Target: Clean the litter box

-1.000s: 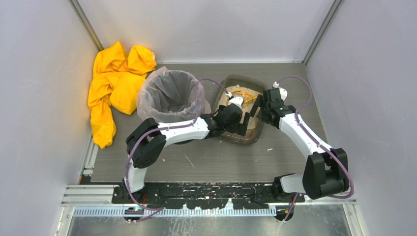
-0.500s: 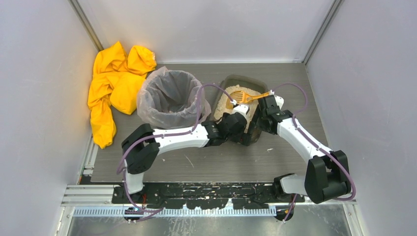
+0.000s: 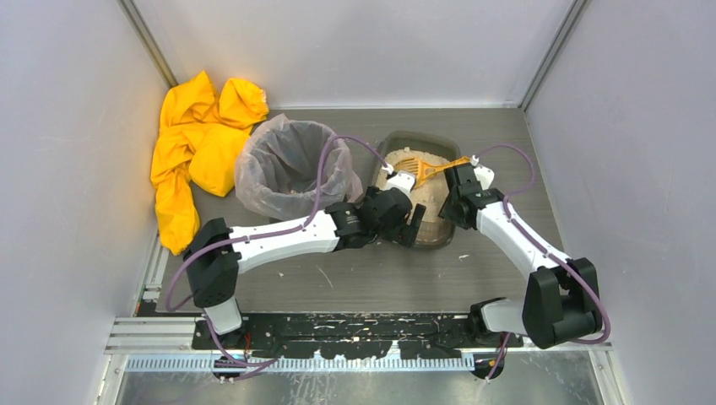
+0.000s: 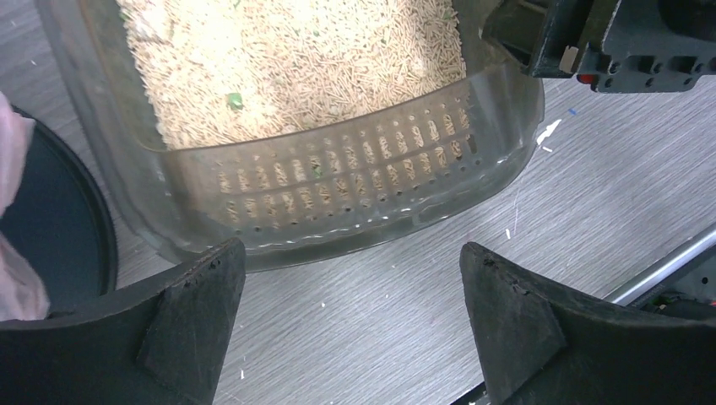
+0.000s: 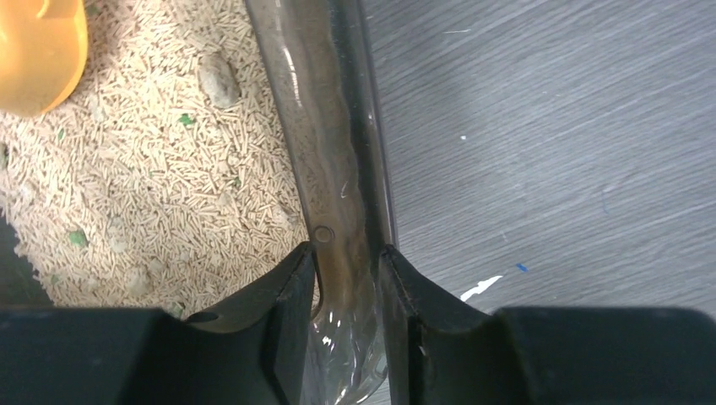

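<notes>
The litter box (image 3: 422,139) is sitting at the middle back of the table (image 3: 507,135), just right of the bin (image 3: 253,169), with the scoop (image 3: 414,163) lying in its litter at the far end. Over the last second the jaws of your right gripper (image 5: 346,261) have been narrowing from wide apart and are now pinching the box's right wall, so you are likely taking hold of the box, not the scoop. Your left gripper (image 4: 350,253) has been backing off to the near end, and its jaws are standing wide apart, holding nothing.
</notes>
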